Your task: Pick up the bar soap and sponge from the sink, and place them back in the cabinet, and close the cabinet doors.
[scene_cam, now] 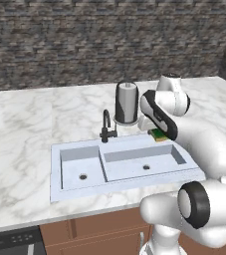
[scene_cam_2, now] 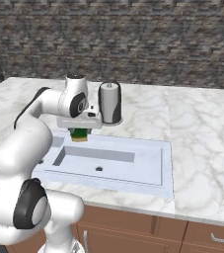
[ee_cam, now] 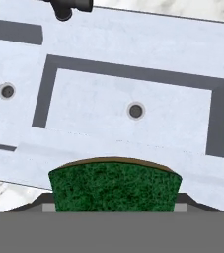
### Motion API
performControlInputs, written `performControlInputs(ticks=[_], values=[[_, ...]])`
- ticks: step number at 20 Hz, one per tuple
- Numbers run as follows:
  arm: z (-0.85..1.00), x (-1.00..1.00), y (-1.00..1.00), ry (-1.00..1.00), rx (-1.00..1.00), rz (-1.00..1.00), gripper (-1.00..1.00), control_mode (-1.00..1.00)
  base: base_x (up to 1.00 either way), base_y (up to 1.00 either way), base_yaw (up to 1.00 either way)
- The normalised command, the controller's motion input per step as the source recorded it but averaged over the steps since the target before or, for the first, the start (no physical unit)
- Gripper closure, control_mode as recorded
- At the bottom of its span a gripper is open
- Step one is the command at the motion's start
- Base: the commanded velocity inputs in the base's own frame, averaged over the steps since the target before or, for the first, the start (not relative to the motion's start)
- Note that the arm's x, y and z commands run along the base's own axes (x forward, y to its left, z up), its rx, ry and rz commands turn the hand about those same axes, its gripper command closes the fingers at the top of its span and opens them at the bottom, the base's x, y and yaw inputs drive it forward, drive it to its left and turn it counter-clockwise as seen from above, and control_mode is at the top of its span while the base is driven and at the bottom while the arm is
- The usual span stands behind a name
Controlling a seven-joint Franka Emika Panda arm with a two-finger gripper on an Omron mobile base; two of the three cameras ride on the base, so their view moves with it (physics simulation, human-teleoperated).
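My gripper (scene_cam: 159,132) (scene_cam_2: 79,131) hangs above the front rim of the sink's right basin, shut on the sponge (scene_cam: 159,135) (scene_cam_2: 79,135). The sponge is a small block with a dark green face and a yellow layer. Seen from the hand, its green face (ee_cam: 114,184) sits between the finger tips at the bottom, lifted clear of the basin. The light grey double-basin sink (scene_cam: 56,189) (scene_cam_2: 168,168) (ee_cam: 133,44) lies below with both round drains bare. The bar soap, the cabinet and the cabinet doors are out of view.
A black curved faucet (scene_cam: 106,127) (ee_cam: 66,6) stands behind the sink's divider. A grey cylinder on a round base (scene_cam: 126,102) (scene_cam_2: 110,102) stands just behind the gripper. Marble counter (scene_cam: 20,129) spreads on both sides, with a brick wall behind and low brown cabinets (scene_cam_2: 182,232) below.
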Motion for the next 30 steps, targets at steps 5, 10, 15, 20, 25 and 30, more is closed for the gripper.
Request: performControlInputs(ticks=[5, 10, 15, 20, 25, 30], values=[[0.40, -0.32, -0.08, 0.00, 0.00, -0.02, 1.00, -1.00, 0.00, 0.00, 0.00], [0.47, -0.27, 0.00, 0.00, 0.00, -0.08, 1.00, -1.00, 0.00, 0.00, 0.00], [0.38, -0.34, -0.02, 0.00, 0.00, -0.09, 1.00, -1.00, 0.00, 0.00, 0.00], [0.28, -0.37, -0.13, 0.00, 0.00, -0.04, 1.00, -1.00, 0.00, 0.00, 0.00], [0.26, -0.38, -0.05, 0.00, 0.00, -0.05, 1.00, -1.00, 0.00, 0.00, 0.00], [0.18, -0.39, -0.02, 0.00, 0.00, -0.03, 1.00, -1.00, 0.00, 0.00, 0.00]])
